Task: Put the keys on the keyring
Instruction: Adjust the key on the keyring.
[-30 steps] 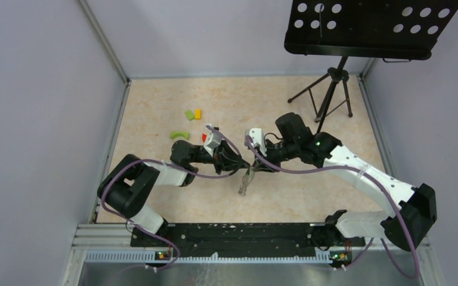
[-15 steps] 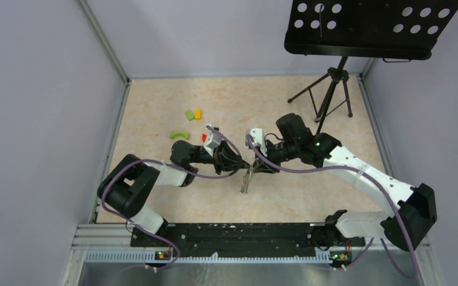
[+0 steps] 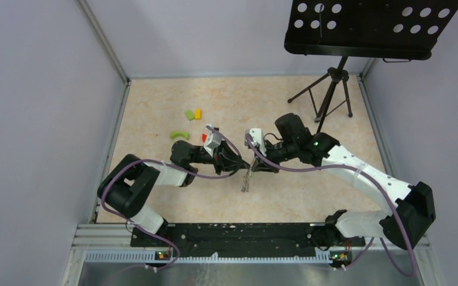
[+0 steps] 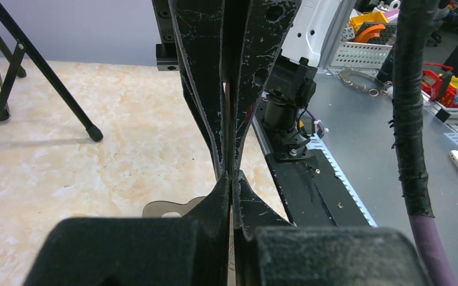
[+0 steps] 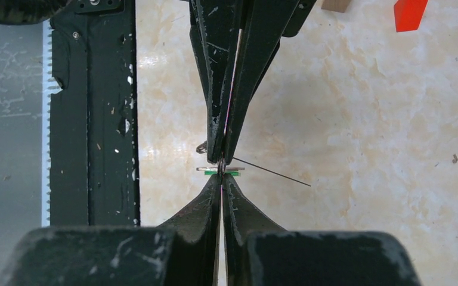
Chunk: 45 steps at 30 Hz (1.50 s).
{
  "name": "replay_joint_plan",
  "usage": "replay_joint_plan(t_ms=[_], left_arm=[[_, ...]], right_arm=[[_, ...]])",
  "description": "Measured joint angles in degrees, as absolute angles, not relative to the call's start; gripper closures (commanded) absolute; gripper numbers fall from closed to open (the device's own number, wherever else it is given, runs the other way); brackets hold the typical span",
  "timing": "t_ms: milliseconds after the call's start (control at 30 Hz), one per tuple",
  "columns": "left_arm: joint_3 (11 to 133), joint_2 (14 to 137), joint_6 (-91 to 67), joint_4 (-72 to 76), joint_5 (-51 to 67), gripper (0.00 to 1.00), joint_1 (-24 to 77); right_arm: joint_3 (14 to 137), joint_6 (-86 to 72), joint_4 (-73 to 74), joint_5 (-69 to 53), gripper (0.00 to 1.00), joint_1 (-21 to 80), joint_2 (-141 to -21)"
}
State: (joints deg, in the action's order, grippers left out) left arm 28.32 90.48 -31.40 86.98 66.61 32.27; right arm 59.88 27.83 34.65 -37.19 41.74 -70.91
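My two grippers meet tip to tip above the middle of the floor. The left gripper (image 3: 243, 166) (image 4: 232, 179) is shut, and the keyring (image 5: 271, 171), seen edge-on as a thin dark line, runs out from its tips. The right gripper (image 3: 255, 167) (image 5: 222, 179) is shut too, its tips right under a key with a green tag (image 5: 220, 171) that lies edge-on across them; I cannot see anything pinched between them. The keys (image 3: 246, 180) hang below the meeting point. One flat grey key (image 4: 164, 208) shows left of my left fingers.
Green (image 3: 189, 114), yellow (image 3: 197, 113) and red (image 3: 204, 137) blocks and a green arch (image 3: 179, 134) lie behind the left arm. A black tripod (image 3: 329, 89) with a perforated plate (image 3: 370, 27) stands at the back right. A black rail (image 3: 232, 233) runs along the near edge.
The right gripper's jaws have closed. The hanging keys have shifted slightly. Both arms stay almost where they were.
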Motion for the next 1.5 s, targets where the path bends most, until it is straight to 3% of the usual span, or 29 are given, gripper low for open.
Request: replay_joint_plan(t_ms=[1267,1500], left_arm=[[28.3,88.9,-32.7,87.0,70.3,1.00,33.4],[28.3,88.2,-32.4,87.0,70.7,1.00,33.4]], right_arm=[[59.2,30.2,34.1,-40.8,1.00,41.6,-74.8],[59.2,30.5,35.4,-40.9,0.80,39.2,-73.3]])
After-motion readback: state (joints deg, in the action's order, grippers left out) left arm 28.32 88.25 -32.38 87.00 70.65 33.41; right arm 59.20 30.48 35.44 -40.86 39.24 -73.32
